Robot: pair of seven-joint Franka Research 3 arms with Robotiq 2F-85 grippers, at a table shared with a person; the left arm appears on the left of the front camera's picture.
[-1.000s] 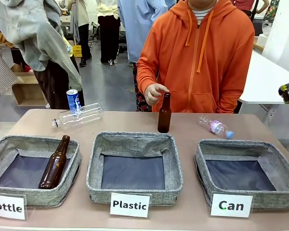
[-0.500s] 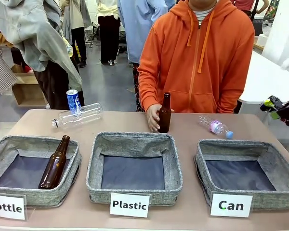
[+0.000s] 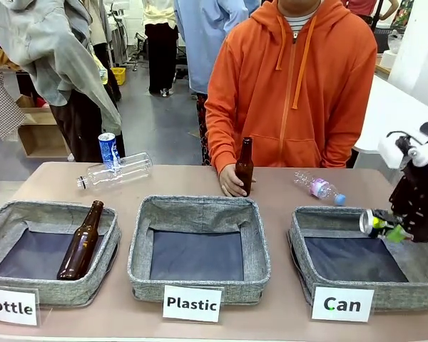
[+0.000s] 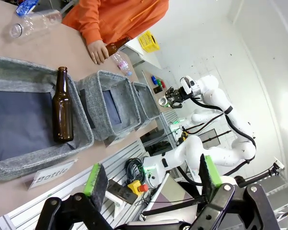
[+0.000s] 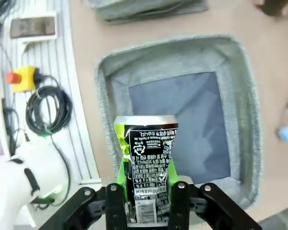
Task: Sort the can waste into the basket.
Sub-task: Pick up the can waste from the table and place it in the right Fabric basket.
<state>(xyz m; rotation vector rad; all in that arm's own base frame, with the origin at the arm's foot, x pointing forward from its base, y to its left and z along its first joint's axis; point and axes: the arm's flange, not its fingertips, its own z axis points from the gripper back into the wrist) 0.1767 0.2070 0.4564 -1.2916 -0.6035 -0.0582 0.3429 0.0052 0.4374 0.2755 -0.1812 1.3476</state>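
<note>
A dented black can (image 3: 371,222) with white print lies sideways in my right gripper (image 3: 389,226), which is shut on it and hangs just above the right side of the basket (image 3: 299,242) signed "Can". From the right wrist, the can (image 5: 146,158) sits between the green pads over that basket (image 5: 110,86), whose dark lining is bare. A blue and white can (image 3: 108,149) stands at the far left of the table, behind a clear bottle. My left gripper (image 4: 152,175) is open, held off the table's near edge beside the "Bottle" sign.
A person in orange rests a hand (image 3: 232,179) at the foot of an upright brown bottle (image 3: 243,167). Another brown bottle (image 3: 80,242) lies in the Bottle basket. Clear plastic bottles (image 3: 118,171) (image 3: 319,188) lie at the far side. The Plastic basket (image 3: 200,210) stands in the middle.
My right arm has come down from the upper right with the black can to just over the Can basket. The person's hand dropped from the bottle's top to its base.
</note>
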